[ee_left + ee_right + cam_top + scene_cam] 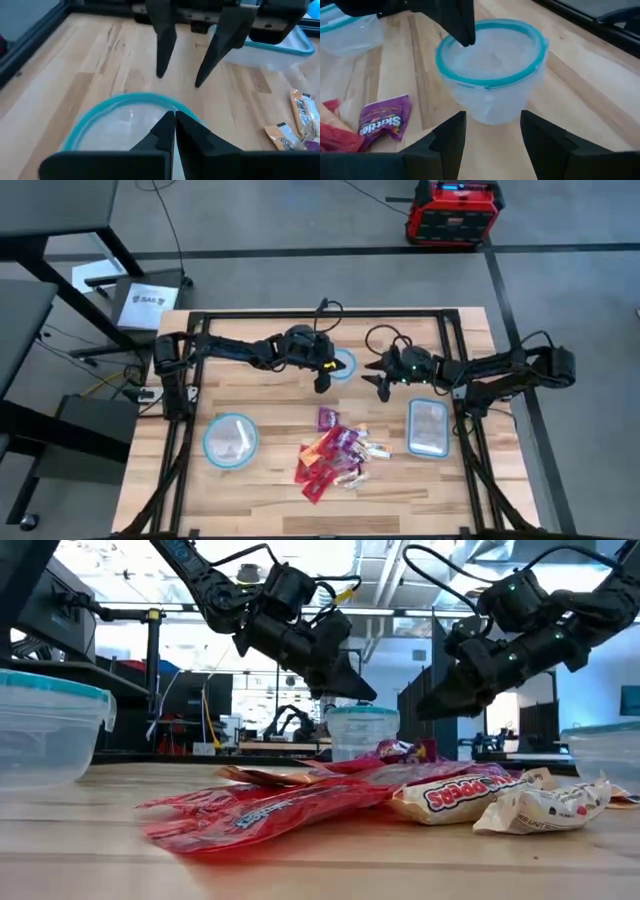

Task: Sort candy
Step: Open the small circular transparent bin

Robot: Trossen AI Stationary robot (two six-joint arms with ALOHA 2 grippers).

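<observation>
Over table (250, 395), left hand (174, 131) closed, empty

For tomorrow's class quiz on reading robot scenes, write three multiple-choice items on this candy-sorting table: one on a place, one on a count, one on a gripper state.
1. Where does the candy pile lie?
A. between the large round bowl and the rectangular tub
B. inside the tub
C. under the left arm

2. How many clear containers stand on the table?
A. one
B. three
C. five

3. The left gripper over the small round bowl is:
A. shut
B. wide open
C. holding candy

Answers: 1 A, high view shows it between them. 2 B, two bowls and a tub. 3 A, its fingertips meet; the right gripper stands open.
</observation>
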